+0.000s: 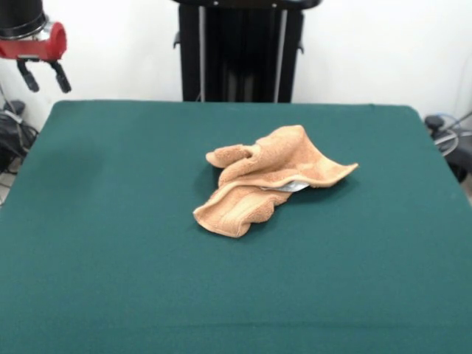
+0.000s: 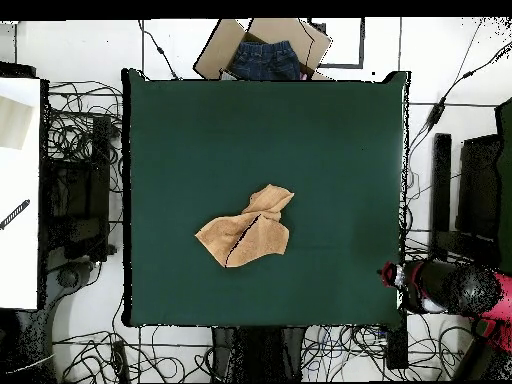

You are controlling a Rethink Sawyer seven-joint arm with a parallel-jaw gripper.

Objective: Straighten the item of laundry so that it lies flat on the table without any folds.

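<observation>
Green felt covers the table, and white wall stands behind it. Near the middle of that top lies the towel — tan terry cloth, crumpled and folded over itself, not flat. From the front, one woven-band corner points toward the camera, a rolled lump rises at the far left of the heap, and another corner sticks out to the right with a small white tag showing beneath a fold. From overhead the towel sits slightly left of and below centre. Well apart from it, off the table's edge, hangs the gripper — its two dark fingers spread apart, holding nothing. Behind the table stands the black pedestal. Cables sprawl on the floor around the table.
</observation>
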